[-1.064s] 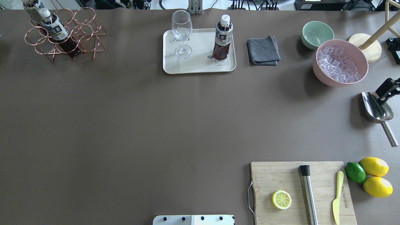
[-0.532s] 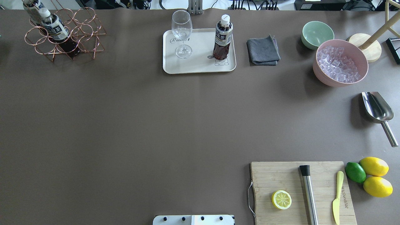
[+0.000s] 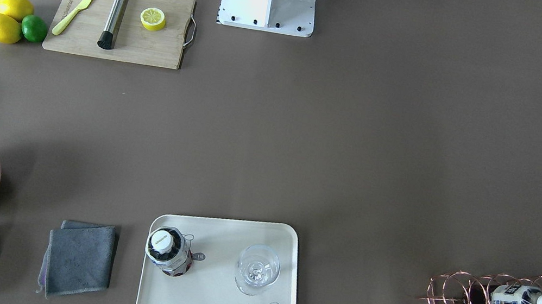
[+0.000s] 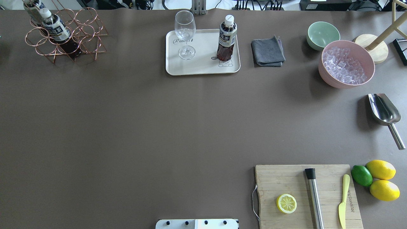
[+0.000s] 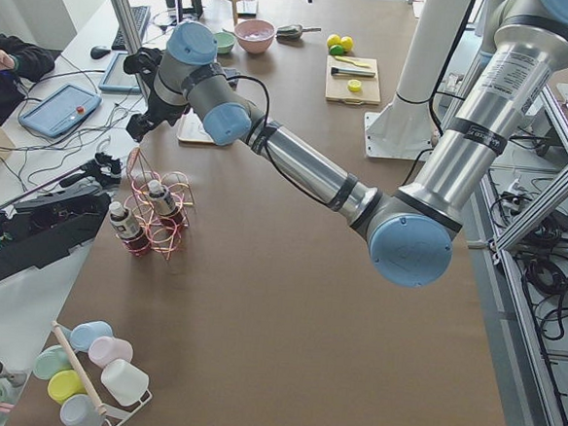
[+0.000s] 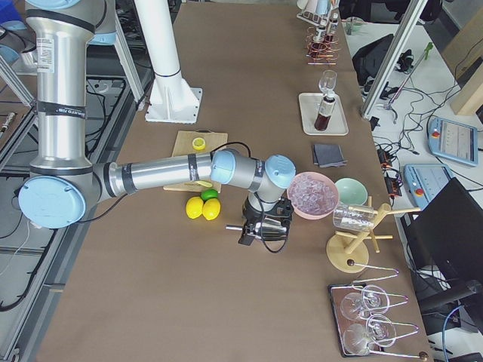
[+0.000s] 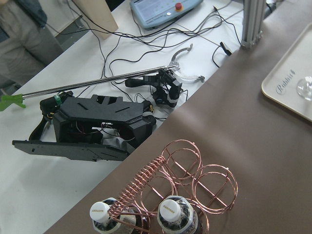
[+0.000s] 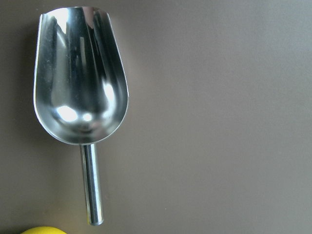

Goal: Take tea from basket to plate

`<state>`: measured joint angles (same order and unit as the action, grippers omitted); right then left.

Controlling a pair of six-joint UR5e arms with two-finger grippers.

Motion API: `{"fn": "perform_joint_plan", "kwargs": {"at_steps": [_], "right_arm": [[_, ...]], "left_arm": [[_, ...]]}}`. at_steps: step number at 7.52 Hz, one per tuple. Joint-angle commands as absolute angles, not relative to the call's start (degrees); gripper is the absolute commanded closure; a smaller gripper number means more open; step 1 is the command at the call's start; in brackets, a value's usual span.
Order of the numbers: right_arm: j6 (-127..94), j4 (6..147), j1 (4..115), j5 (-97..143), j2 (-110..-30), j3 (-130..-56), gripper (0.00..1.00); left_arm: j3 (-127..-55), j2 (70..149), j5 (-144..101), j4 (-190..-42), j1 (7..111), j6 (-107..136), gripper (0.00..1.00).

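One tea bottle (image 4: 226, 39) stands upright on the cream plate (image 4: 203, 65), next to a stemmed glass (image 4: 185, 35); it also shows in the front view (image 3: 168, 252) on the plate (image 3: 213, 302). Two more tea bottles (image 4: 55, 28) (image 4: 33, 6) stand in the copper wire basket (image 4: 86, 31) at the far left; their caps show in the left wrist view (image 7: 170, 210). My left gripper (image 5: 143, 115) hangs above the basket (image 5: 157, 214); it is open. My right gripper (image 6: 260, 230) hovers over a steel scoop (image 8: 80, 78); it is open.
A grey cloth (image 4: 267, 51), a mint bowl (image 4: 322, 34) and a pink bowl of ice (image 4: 346, 65) lie right of the plate. A cutting board (image 4: 286, 181) with a lemon half, muddler and knife is near right, beside lemons and a lime (image 4: 361, 175).
My right gripper, seen at the right edge of the overhead view by the scoop, has moved out of that view. The bottles, plate and basket have not moved.
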<state>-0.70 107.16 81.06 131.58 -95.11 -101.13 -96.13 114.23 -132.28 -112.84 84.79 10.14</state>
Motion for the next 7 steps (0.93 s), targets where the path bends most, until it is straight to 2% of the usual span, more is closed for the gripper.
{"fn": "perform_joint_plan", "kwargs": {"at_steps": [1, 2, 4, 6, 7], "right_arm": [[-0.7, 105.73, 81.47, 131.84, -94.49, -100.46, 0.01], [-0.79, 105.73, 81.65, 129.83, -92.92, -100.72, 0.01], [-0.62, 107.73, 86.62, 130.25, -93.07, -104.47, 0.01], [0.09, 114.13, 89.64, 129.29, -95.34, -108.71, 0.01], [0.09, 113.56, 88.26, 130.42, -95.19, -104.81, 0.01]], "left_arm": [[-95.11, 112.95, -132.36, -113.47, 84.99, 21.97, 0.02], [-94.14, 110.68, -132.28, -113.03, 85.69, 21.8, 0.02], [-86.86, 110.04, -132.19, -113.73, 85.61, 21.36, 0.02], [-86.31, 105.85, -133.24, -111.37, 85.61, 21.18, 0.02], [-84.31, 105.21, -136.72, -106.31, 85.69, 19.7, 0.02]]}}
